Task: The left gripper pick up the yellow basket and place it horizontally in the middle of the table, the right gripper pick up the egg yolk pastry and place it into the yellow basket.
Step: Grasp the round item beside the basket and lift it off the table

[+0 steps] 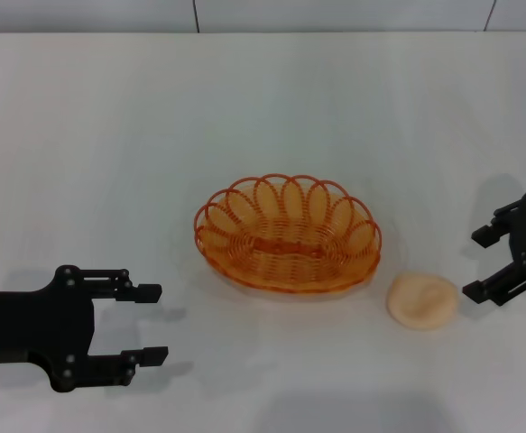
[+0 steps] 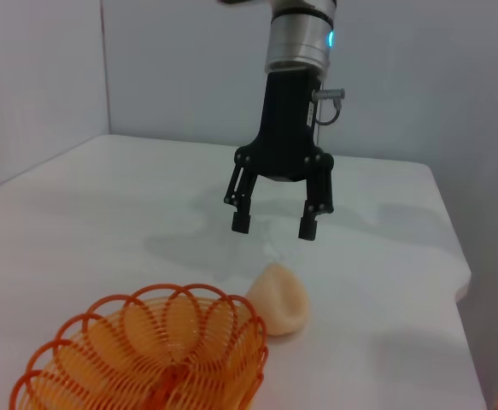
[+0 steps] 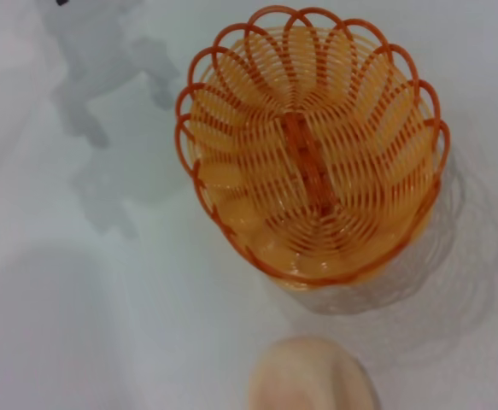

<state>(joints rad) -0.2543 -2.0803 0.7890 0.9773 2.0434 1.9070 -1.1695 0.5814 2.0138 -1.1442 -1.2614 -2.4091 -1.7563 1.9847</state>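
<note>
The yellow basket [image 1: 285, 271] stands upright and empty, lengthwise across the middle of the white table [image 1: 263, 108]. The egg yolk pastry [image 1: 422, 300] lies on the table just right of the basket, apart from it. My left gripper [image 1: 152, 323] is open and empty at the front left, well clear of the basket. My right gripper [image 1: 475, 264] is open and empty just right of the pastry, not touching it. The left wrist view shows the right gripper [image 2: 274, 226] hovering beyond the pastry [image 2: 280, 297] and the basket [image 2: 137, 342]. The right wrist view shows the basket [image 3: 231, 213] and the pastry [image 3: 313, 376].
A grey wall runs along the table's far edge [image 1: 263, 32]. The table's right edge and corner show in the left wrist view [image 2: 458, 273]. Nothing else lies on the table.
</note>
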